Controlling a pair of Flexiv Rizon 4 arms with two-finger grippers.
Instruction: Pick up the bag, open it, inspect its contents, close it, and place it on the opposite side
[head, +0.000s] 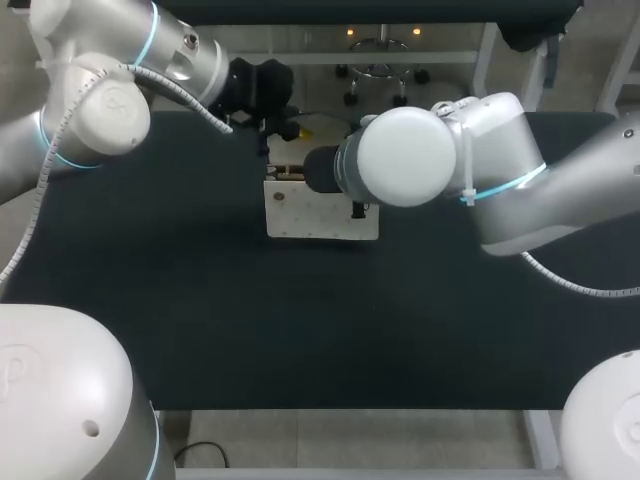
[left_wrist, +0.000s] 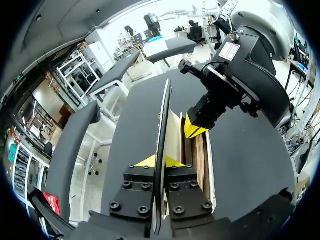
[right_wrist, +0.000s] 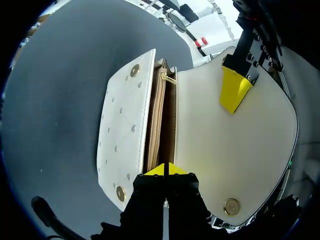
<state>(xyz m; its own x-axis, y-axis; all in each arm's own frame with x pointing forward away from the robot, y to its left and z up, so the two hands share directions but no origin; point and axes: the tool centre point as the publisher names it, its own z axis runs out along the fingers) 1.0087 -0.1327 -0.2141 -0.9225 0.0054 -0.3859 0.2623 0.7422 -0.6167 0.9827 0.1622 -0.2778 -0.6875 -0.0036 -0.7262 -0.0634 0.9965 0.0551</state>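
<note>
Well back near the table's far edge, about midway along it, sits the white bag, flap raised. The left gripper clamps the flap's edge; the right gripper is pinched together at the bag's open mouth.

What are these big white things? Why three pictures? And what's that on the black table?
The big white things are two robot arms, the left arm and the right arm. One picture comes from a camera high behind the robot, looking down. The other two come from small cameras on each wrist, looking along the yellow-tipped fingers. On the black table lies a white bag with its flap open. The left arm's fingers pinch that flap from both sides and hold it upright. The right arm's tip sits at the bag's open mouth; I cannot tell whether it grips anything.
</note>
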